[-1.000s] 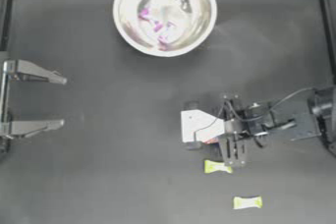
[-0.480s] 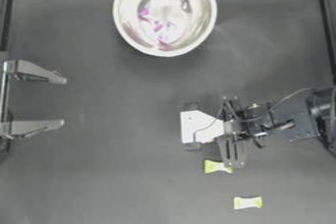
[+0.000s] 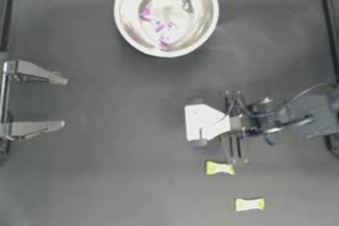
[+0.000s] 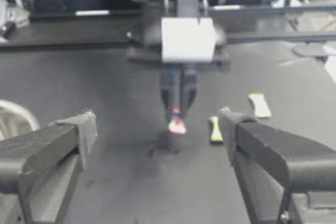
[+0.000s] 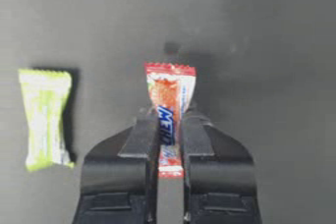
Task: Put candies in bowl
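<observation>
- The small red-and-white wrapped candy (image 5: pixel 168 115) is pinched lengthwise between the closed jaws of the right gripper (image 5: pixel 168 134).
- The big shiny silver bowl (image 3: pixel 165 13) lies far off, up and left.
- The left gripper (image 3: pixel 63 102) is parked at the left, jaws wide open and empty.

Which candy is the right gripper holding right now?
The red-and-white candy, pinched between the right gripper jaws; both yellow-green ones lie loose on the table.

Plenty of open bench (image 3: pixel 119 180) between the right pincer (image 3: pixel 233 154) and the bowl (image 3: pixel 165 13) up at the far edge, nothing sitting in that stretch. The tight spot is right by the pincer: one yellow-green candy (image 3: pixel 219 168) lies just beside its tips and a second one (image 3: pixel 250 203) a bit further out. The left pincer (image 3: pixel 61 102) is parked well off at the left side with wide bare bench in front of it.
</observation>
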You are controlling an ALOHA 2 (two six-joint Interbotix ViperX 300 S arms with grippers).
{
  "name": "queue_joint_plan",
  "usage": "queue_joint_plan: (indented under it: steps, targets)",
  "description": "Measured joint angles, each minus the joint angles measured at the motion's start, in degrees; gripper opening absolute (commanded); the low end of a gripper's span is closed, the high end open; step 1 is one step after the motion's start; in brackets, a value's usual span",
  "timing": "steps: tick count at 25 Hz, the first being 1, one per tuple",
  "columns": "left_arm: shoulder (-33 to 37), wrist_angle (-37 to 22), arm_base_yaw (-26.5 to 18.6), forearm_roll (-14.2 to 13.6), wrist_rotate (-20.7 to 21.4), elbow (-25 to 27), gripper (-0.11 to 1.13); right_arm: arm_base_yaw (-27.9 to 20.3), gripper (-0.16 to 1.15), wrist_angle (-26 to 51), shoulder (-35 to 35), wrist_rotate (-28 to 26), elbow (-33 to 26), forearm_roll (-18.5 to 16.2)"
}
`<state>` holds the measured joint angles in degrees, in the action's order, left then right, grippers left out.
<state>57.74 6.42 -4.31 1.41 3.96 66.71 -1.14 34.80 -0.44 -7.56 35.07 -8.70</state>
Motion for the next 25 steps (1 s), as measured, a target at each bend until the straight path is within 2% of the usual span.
queue_joint_plan:
  steps: [6, 12, 19, 25]
  targets:
    - [0.00, 0.00, -0.09, 0.00, 0.00, 0.00, 1.03, -6.33, 0.37, -3.08, -4.83, 0.18, -1.32, -5.54]
    - [0.00, 0.00, -0.09, 0.00, 0.00, 0.00, 1.03, -13.36, 0.36, -6.50, -5.10, 1.41, -4.75, -11.16]
    - [0.09, 0.00, -0.09, 0.09, 0.00, 0.09, 1.03, -22.85, 0.36, -14.77, -2.90, 4.31, -8.26, -11.43]
    - [0.00, 0.00, 0.00, 0.09, 0.00, 0.09, 1.03, -28.74, 0.35, -20.48, 3.69, 4.39, -12.39, -11.43]
